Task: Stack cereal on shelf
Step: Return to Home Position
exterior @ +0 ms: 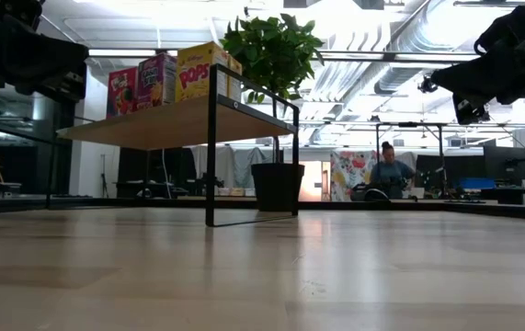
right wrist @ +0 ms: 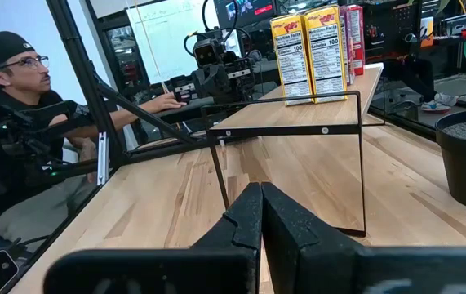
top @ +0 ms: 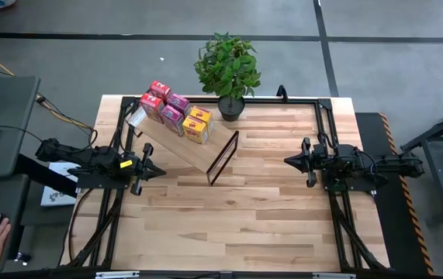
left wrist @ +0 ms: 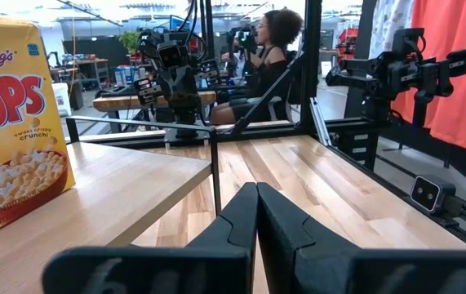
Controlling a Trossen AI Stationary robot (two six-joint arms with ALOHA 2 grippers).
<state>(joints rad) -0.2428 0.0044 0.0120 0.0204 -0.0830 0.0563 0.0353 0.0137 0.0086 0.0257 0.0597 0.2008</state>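
Six cereal boxes stand on the shelf, upper centre of the high view, in pairs: two red boxes, two pink boxes, two yellow boxes. The left end effector, mid-left, and the right end effector, mid-right, are clenched and empty over the desk. One plant stands beside the shelf.

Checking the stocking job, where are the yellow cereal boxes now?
In the high view, the yellow cereal boxes stand on the shelf, rear left of the table, beside the pink boxes and nearest the potted plant.
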